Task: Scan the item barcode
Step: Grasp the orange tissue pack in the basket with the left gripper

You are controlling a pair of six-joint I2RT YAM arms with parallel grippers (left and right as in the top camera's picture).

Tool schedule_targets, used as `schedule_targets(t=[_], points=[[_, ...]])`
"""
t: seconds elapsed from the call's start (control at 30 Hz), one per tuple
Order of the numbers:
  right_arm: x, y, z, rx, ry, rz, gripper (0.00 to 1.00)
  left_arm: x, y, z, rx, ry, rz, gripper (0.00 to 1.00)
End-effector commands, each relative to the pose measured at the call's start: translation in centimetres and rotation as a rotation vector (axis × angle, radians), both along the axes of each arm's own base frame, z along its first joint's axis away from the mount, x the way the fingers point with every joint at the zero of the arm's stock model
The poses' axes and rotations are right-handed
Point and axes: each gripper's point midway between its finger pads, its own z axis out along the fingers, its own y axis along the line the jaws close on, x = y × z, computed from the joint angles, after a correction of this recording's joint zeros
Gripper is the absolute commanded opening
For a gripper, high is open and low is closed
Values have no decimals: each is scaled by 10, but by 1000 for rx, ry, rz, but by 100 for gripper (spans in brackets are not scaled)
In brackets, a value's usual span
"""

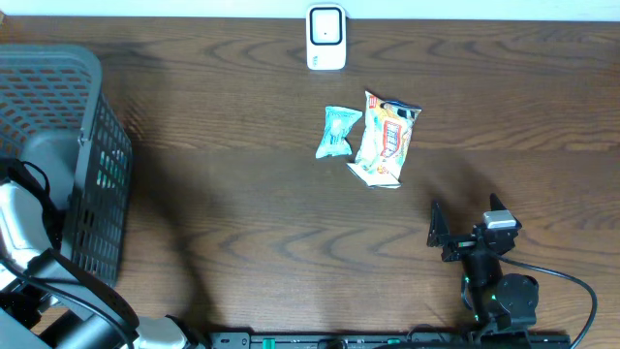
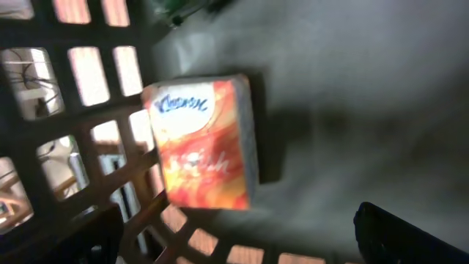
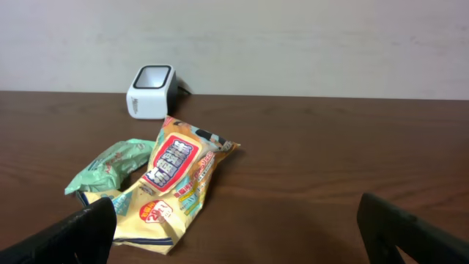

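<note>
Down in the grey mesh plastic basket (image 1: 97,165), the orange Kleenex tissue pack (image 2: 205,143) sat ungrabbed below wide-open left fingers (image 2: 410,235), right fingers (image 3: 410,227) open too, so I'd guess the white boxy scanner (image 1: 326,37) hadn't seen it yet.

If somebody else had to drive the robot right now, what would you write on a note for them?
Left tool: open, holding nothing, down inside the grey basket near an orange tissue pack.
Right tool: open, empty, low over the table, facing the snacks.
Things: the white scanner is at the far edge. A yellow snack bag and a teal packet lie side by side in front of it.
Done: nothing is picked up, and the pictures cannot show whether anything has been scanned.
Left: grab an item and hold its barcode up to the scanner.
</note>
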Motion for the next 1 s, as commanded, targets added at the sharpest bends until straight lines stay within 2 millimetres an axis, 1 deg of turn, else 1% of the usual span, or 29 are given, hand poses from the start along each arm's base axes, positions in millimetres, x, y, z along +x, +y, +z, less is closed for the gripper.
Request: schedule_targets(t=[0.0,0.17,0.27,0.3,0.53,0.67,0.9,0.97], points=[[0,1,0,13,1,5,99,-5,0,-11,9,16,21,99],[0,1,0,13,1,5,99,-4,1,-28,28,-5,21,98],[0,1,0,13,1,5,99,-4,0,-31,30,-7,21,88],[0,1,0,13,1,5,99,-4,0,-31,30,-7,21,88],[0,1,0,13,1,5,99,-5,0,-32,28,-4,21,86],[0,1,0,13,1,5,99,-7,-2,-38,29,-5,21,86],[0,1,0,13,1,5,99,-24,0,-54,82,53,16,86],[0,2,0,13,1,5,99,-26,0,-56,89,62,15,85]])
